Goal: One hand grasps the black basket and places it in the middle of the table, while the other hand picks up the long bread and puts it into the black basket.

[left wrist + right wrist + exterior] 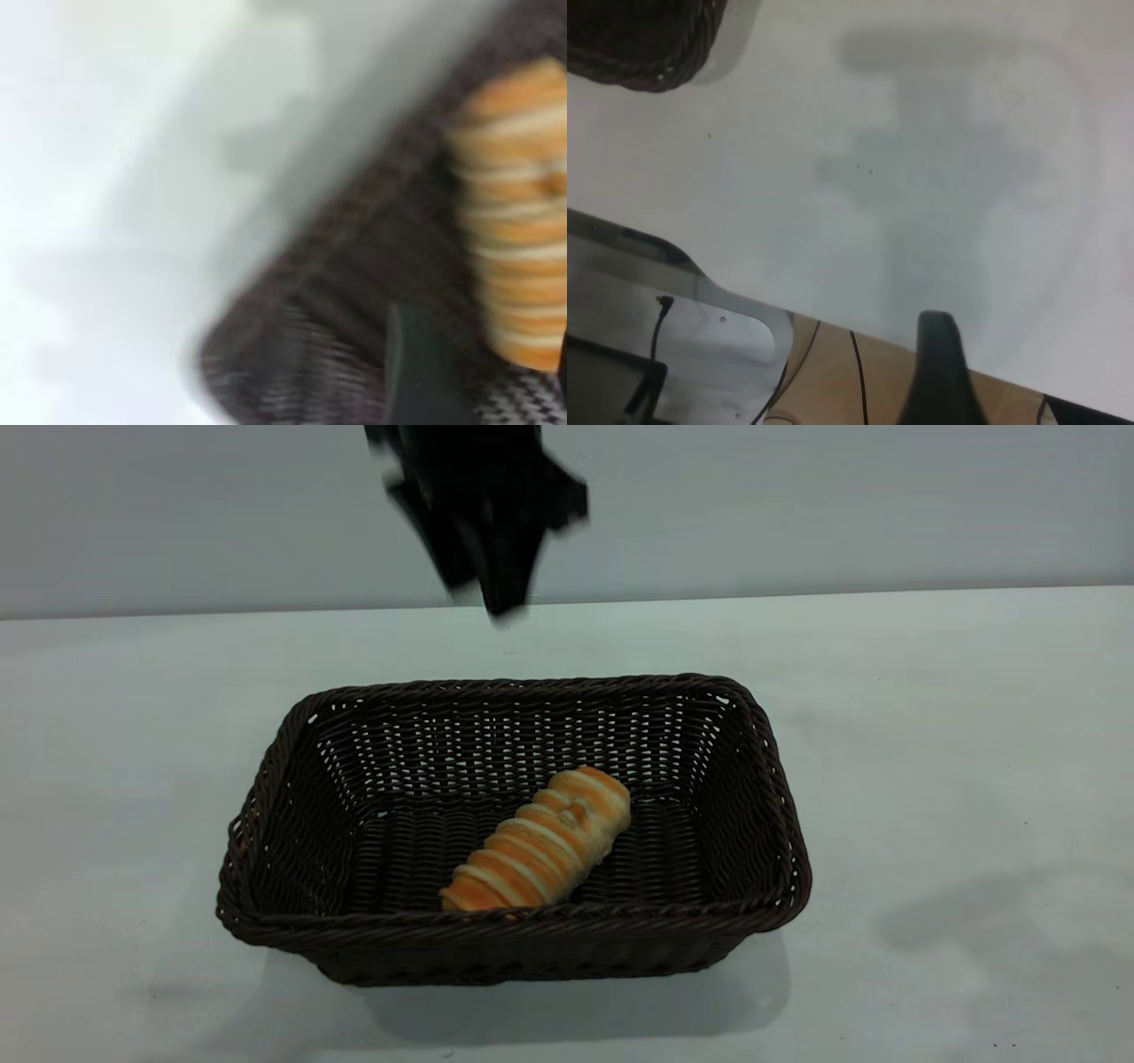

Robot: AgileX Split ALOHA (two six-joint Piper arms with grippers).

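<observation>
Left gripper [505, 607]: raised above the far rim of the basket, near the middle of my exterior view, carrying nothing. It shows as a dark smear, and its fingers stand open. One dark finger [416, 372] shows in my left wrist view, over the weave of the basket.

Right gripper: outside my exterior view. My right wrist view shows one dark fingertip [939, 372] above the table's edge, well apart from the basket; whether it is open or closed I cannot tell.

Black basket [266, 797]: rectangular, dark woven wicker with a braided rim and flared open-weave sides. It sits upright on the table [957, 762], about the middle of it. One corner [647, 53] shows in my right wrist view.

Long bread [540, 841]: golden-orange roll with pale crosswise ridges. It lies on the basket floor, set diagonally, its near end against the front wall and its far end pointing toward the back right corner. No gripper touches it. In my left wrist view the bread [518, 212] lies beside the finger.

Table: pale grey-white top, with soft shadows to the right of the basket.
</observation>
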